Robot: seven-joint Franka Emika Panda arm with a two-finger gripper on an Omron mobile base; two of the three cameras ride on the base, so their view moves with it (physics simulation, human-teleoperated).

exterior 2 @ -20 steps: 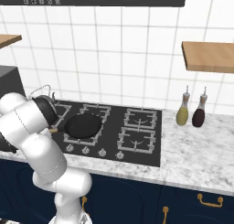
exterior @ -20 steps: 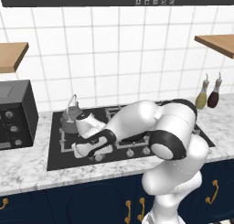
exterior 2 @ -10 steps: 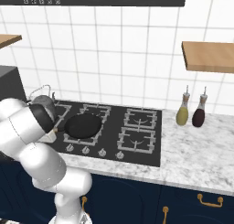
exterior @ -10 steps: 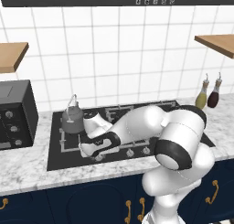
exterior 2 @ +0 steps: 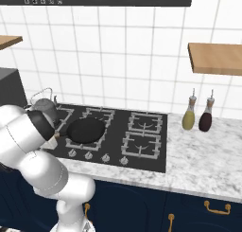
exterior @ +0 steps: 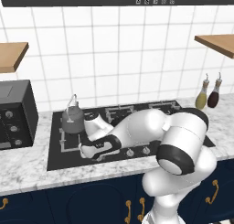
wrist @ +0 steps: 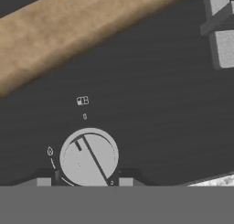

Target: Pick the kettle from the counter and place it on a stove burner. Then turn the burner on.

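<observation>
I am a white robot arm reaching low and left across a black glass cooktop set in a marbled stone counter over navy cabinets. White wall tiles rise behind it, wooden shelves hang to either side, a dark appliance stands at the far left, and two bottles stand at the right.

The kettle, small, grey and squat with a thin arched handle, already sits on the rear left stove burner, upright inside its square wire grate. A black frying pan rests on the burner just beside it, and its wooden handle crosses the top of the hand view as a broad tan bar.

My gripper hangs low over the front edge of the cooktop, where the row of knobs runs. In the hand view, one round grey knob lies directly between my two fingertips, its ridge slanting, with a small flame mark just to its left. My jaws stand apart on either side of the knob; I cannot tell whether they touch it.

I judge placing done and turning on the burner in hand. To do it well, I should close squarely on the knob, centred, then rotate about its own axis without sliding off. I cannot confirm this knob serves the kettle's burner.
</observation>
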